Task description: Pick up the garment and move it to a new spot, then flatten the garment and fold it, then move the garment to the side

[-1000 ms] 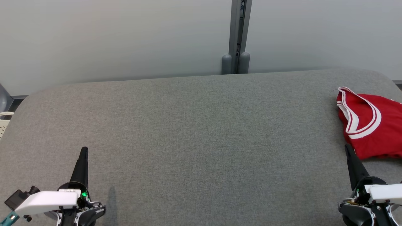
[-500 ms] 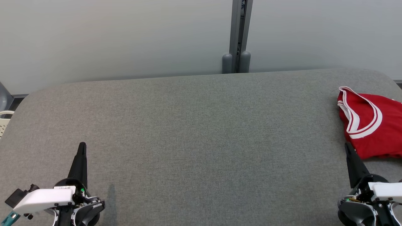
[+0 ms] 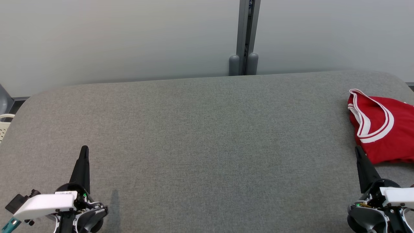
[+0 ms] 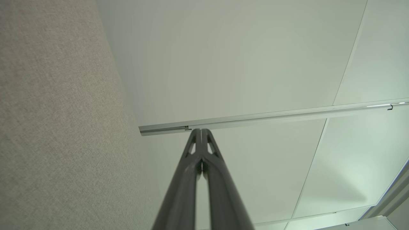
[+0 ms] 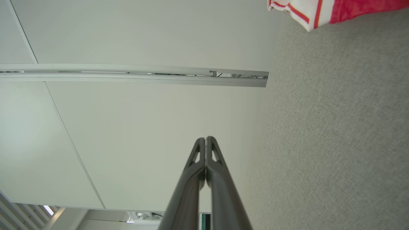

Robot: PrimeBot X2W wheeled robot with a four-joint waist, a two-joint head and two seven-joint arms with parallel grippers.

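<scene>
A red garment (image 3: 385,129) with white trim lies bunched at the far right of the grey padded table (image 3: 207,139), partly cut off by the head view's right edge. A corner of the garment (image 5: 322,11) shows at the top of the right wrist view. My right gripper (image 3: 358,152) stands shut at the lower right, its tip just in front of the garment's near edge and apart from it. My left gripper (image 3: 84,150) is shut at the lower left, far from the garment. Both grippers (image 4: 200,131) (image 5: 205,139) hold nothing.
A pale wall with a grey vertical post (image 3: 246,35) rises behind the table. A white basket edge (image 3: 5,124) peeks in at the far left beside the table.
The left gripper has moved slightly up the head view. The picture has shifted a little. The garment lies as before.
</scene>
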